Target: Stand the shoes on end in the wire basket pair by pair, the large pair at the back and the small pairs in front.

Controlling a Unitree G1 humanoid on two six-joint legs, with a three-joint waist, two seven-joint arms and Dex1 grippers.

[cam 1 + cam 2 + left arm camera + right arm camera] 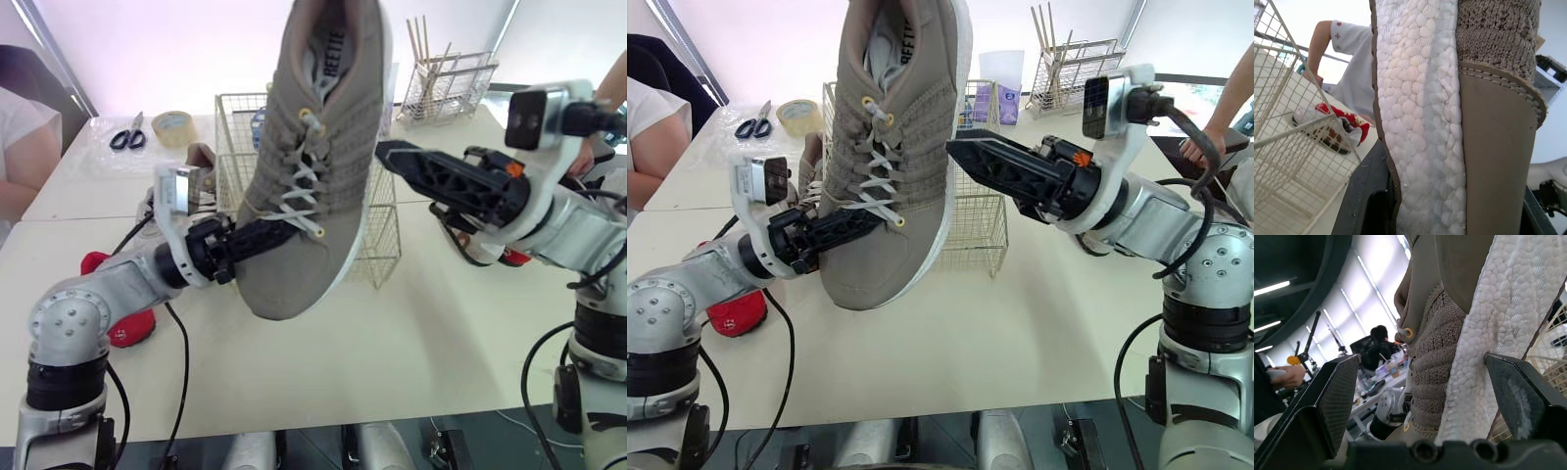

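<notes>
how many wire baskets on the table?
2. The large wire basket stands mid-table behind the raised tan shoe; a smaller wire basket holding sticks sits at the table's back right. The shoe could hide another.

Two tan shoes (304, 186), two red shoes (120, 331) (1327, 122), two wire baskets (235, 147) (460, 83), one scissors (127, 135).

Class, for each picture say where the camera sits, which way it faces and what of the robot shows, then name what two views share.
Left eye view: head, facing forward and down; both arms, left gripper holding the grey-brown knit sneaker with white sole.
Right eye view: same head, same scene; right gripper beside the sneaker.
Left wrist view: along the left fingers, close on the sneaker.
Right wrist view: along the open right fingers straddling the sneaker.
Shared: all show the sneaker.
</notes>
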